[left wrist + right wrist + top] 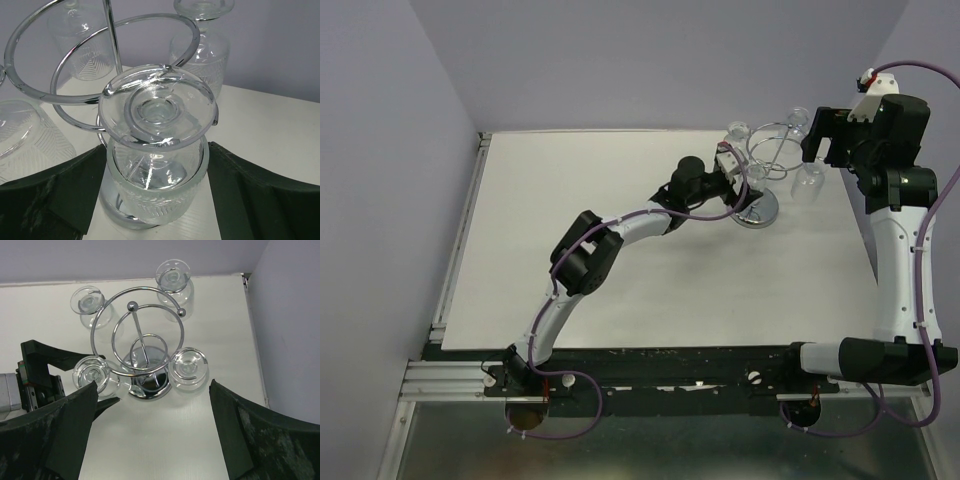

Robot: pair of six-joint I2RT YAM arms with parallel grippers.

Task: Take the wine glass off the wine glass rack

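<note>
The wine glass rack [757, 211] is a chrome wire stand at the far right of the table, with several clear glasses hung upside down on it. In the left wrist view one wine glass [156, 107] hangs foot-up in a hook beside the stem [114, 40]. My left gripper [156, 170] is open, and its dark fingers [50, 195] sit close on either side of the glass's bowl. From above, the rack [140, 335] shows that glass [95, 374] at its lower left. My right gripper [152, 405] hovers open above the rack, holding nothing.
Other glasses hang at the rack's far left [89, 301], far right [172, 276] and near right [189, 365]. The purple back wall and right wall [920, 60] stand close behind the rack. A metal rail [460, 230] runs along the white table's left edge.
</note>
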